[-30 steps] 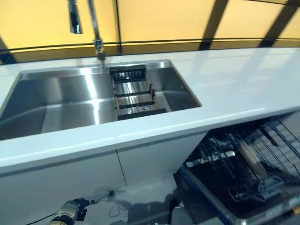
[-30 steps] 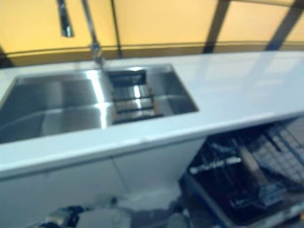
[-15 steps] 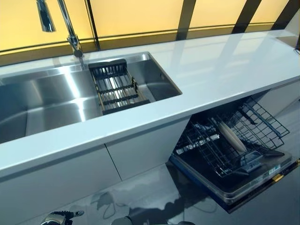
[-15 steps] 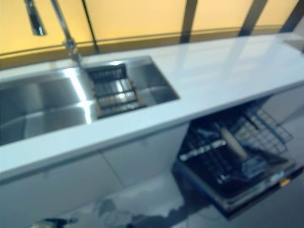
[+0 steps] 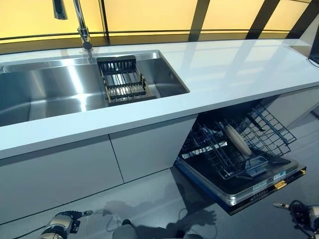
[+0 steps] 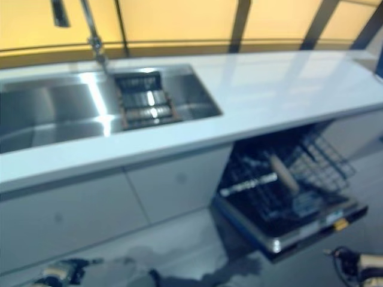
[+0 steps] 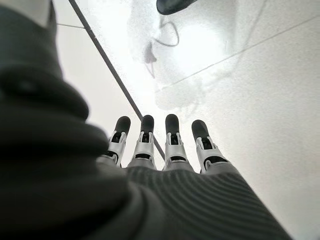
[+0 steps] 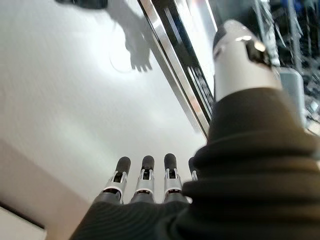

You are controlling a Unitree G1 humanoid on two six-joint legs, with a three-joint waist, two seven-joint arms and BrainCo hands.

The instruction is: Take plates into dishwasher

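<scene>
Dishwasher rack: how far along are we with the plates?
One plate already stands in the pulled-out dishwasher rack. Nothing is in hand: the left hand and right hand hang open over the floor. I see no plates in the sink or on the counter, so none shows left to load.

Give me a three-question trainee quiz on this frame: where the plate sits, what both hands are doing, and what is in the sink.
1. True or false: a plate already stands in the pulled-out dishwasher rack.
2. Multiple choice: the left hand and right hand are A) both holding plates, B) both open and empty, C) one shut on a plate.
3. Fill in: the dark slatted drain basket sits inside the ____.

Key: 1 true; 2 B; 3 sink.
</scene>
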